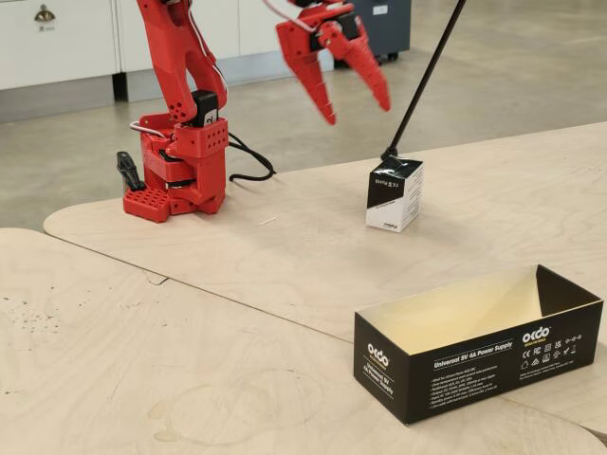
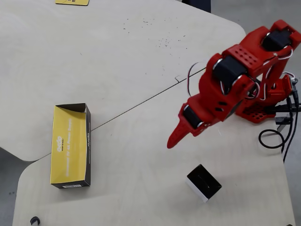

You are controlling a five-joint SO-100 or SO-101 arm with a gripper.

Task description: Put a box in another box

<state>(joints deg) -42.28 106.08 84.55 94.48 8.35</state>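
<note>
The box (image 1: pixel 394 194) is a small black-and-white carton standing upright on the wooden table; in the overhead view the box (image 2: pixel 203 182) lies near the bottom, right of centre. Another box (image 1: pixel 479 346), long, black and topless with a pale inside, rests at the front right; from above this long box (image 2: pixel 70 146) is at the left. My red gripper (image 1: pixel 358 114) hangs high in the air, up and to the left of the small carton, open with nothing between its fingers. From above the gripper (image 2: pixel 171 142) points down-left, short of the carton.
The arm's red base (image 1: pixel 175 180) sits at the back left with black cables (image 2: pixel 273 139) beside it. A thin black pole (image 1: pixel 427 76) slants up behind the small carton. A seam (image 2: pixel 136 104) splits the tabletop panels. A yellow card (image 2: pixel 71 2) lies at the far edge.
</note>
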